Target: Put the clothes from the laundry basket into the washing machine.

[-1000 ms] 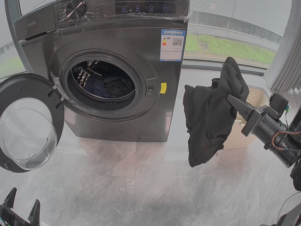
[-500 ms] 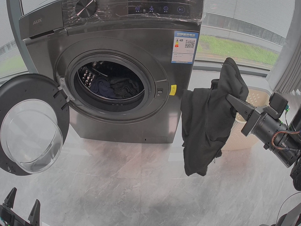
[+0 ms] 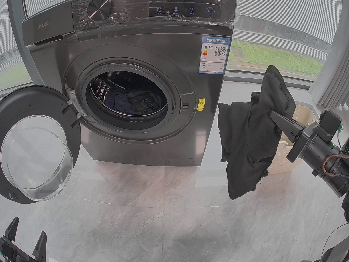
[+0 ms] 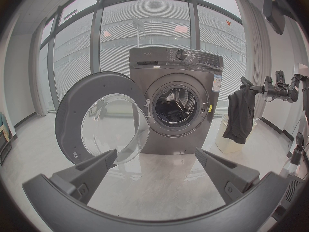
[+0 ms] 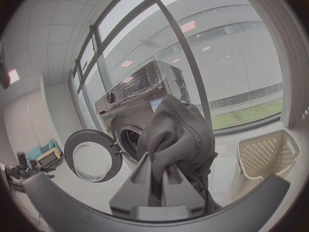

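A grey front-loading washing machine (image 3: 145, 44) stands with its round door (image 3: 34, 142) swung wide open to the left. Dark clothes (image 3: 131, 102) lie inside the drum. To the right of the machine my right gripper (image 3: 278, 120) is shut on a black garment (image 3: 251, 135), which hangs in the air above the floor. In the right wrist view the cloth (image 5: 177, 129) bunches over the shut fingers (image 5: 141, 178). The beige laundry basket (image 3: 291, 157) sits behind the garment, its inside partly in view. My left gripper (image 4: 155, 152) is open and holds nothing, low at the front left.
Grey tiled floor (image 3: 152, 208) spreads in front of the machine. A large window (image 3: 283, 26) runs behind it, and a curtain (image 3: 332, 77) hangs at the far right. The open door (image 4: 103, 116) juts out over the floor on the left.
The head camera shifted early on. Since then my right gripper and the hanging black garment have moved slightly to the right, away from the machine. The left gripper has stayed put.
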`<state>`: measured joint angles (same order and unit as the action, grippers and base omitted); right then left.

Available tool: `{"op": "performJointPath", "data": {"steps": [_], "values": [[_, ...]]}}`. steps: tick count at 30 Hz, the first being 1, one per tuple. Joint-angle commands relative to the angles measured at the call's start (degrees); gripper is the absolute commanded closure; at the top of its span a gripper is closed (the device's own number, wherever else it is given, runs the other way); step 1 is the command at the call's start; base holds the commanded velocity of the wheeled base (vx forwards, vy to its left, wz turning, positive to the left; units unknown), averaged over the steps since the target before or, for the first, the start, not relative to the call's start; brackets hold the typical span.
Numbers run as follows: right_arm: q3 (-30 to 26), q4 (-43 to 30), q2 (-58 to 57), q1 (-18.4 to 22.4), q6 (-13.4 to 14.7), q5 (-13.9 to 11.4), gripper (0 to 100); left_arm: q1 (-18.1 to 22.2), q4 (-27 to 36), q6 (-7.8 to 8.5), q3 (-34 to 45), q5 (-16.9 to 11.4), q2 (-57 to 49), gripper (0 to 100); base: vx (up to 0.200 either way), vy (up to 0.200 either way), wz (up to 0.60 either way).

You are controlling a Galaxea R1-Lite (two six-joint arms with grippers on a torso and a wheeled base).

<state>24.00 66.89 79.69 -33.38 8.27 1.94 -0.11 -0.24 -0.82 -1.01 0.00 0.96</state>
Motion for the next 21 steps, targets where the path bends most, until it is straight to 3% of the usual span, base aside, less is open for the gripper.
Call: {"op": "performJointPath", "data": {"steps": [1, 8, 21], "values": [[0.7, 0.1, -0.4, -0.6, -1.7, 0.0, 100, 0.0, 0.0, -0.06, 1.0, 0.0, -0.8, 0, -0.2, 0.0, 0.0], [1.7, -0.2, -0.2, 0.2, -1.8, -0.1, 100, -0.1, 0.0, -0.06, 1.0, 0.0, -0.8, 0, -0.029, 0.0, 0.0], [1.2, 0.1, 1.0, 0.1, -1.7, -0.2, 100, -0.1, 0.0, -0.06, 1.0, 0.0, -0.8, 0, 0.0, 0.2, 0.0]]}}
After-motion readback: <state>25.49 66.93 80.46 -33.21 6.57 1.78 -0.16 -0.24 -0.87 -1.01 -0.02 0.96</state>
